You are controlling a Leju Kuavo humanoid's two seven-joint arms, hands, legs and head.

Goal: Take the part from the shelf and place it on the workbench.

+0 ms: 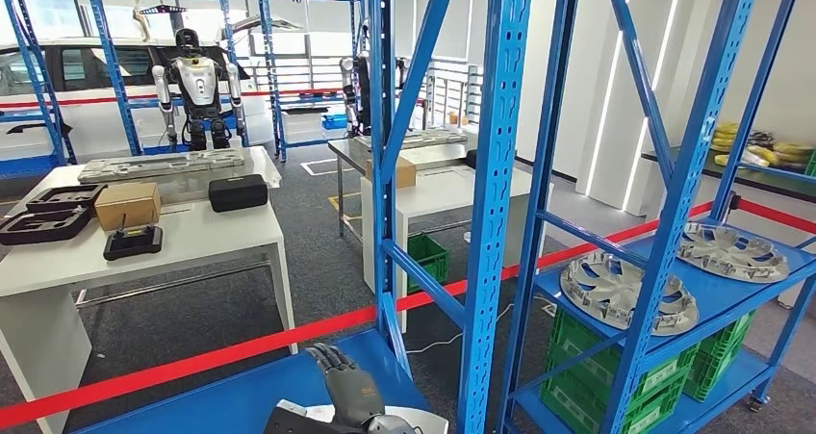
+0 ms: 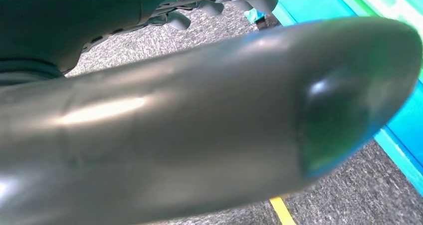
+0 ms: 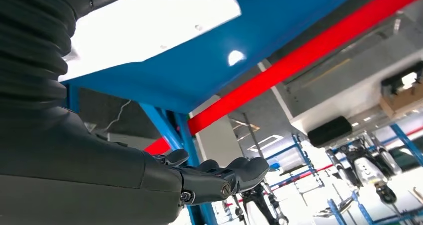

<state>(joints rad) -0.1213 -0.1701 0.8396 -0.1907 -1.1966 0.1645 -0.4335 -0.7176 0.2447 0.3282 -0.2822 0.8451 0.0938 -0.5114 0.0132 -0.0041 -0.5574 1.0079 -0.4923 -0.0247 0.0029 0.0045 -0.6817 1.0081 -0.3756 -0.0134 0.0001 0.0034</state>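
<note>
Right hand [image 1: 348, 388] low at near edge over blue shelf [image 1: 231, 395], fingers loosely apart, empty; left hand [image 2: 219, 5] state unclear; wheel-cover parts [image 1: 616, 290] untouched on far-right rack, white workbench [image 1: 192, 246] far left; task barely begun.

Two wheel-cover parts [image 1: 627, 291] are lying side by side on the shelf [image 1: 731, 294], with crates [image 1: 587, 371] sitting below them. Left of the shelf, the workbench [image 1: 207, 237] is carrying a box [image 1: 127, 205] and cases [image 1: 238, 192]. Behind the workbench, another robot [image 1: 197, 88] is standing.
</note>
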